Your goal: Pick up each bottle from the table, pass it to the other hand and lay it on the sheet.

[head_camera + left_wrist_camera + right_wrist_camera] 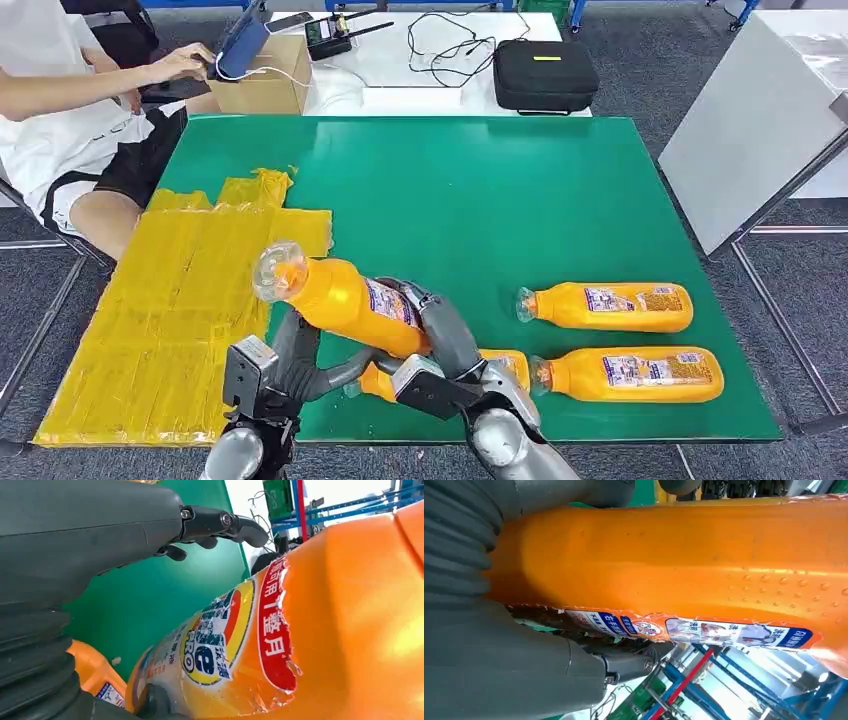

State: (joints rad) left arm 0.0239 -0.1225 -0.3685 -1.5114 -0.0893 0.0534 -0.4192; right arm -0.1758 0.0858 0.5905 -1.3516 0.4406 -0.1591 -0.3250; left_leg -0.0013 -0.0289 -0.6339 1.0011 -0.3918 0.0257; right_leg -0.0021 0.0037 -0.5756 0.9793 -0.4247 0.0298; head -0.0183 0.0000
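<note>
My right hand (448, 345) grips an orange bottle (345, 300) by its lower body and holds it tilted in the air, clear cap (278, 270) pointing up and left over the sheet's edge. In the right wrist view the bottle (684, 555) lies against the right hand (499, 665). My left hand (292, 358) is just under the bottle with its fingers (220, 522) spread and a gap between them and the bottle (310, 630). The yellow sheet (170, 320) covers the table's left part. Two more bottles (605, 306) (630, 374) lie on the right, and a third bottle (508, 365) is partly hidden behind my hands.
The green table (450, 190) has free room in the middle and at the back. A person (70, 110) sits at the far left corner beside a cardboard box (262, 85). A black case (545, 75) and cables lie on the white table behind.
</note>
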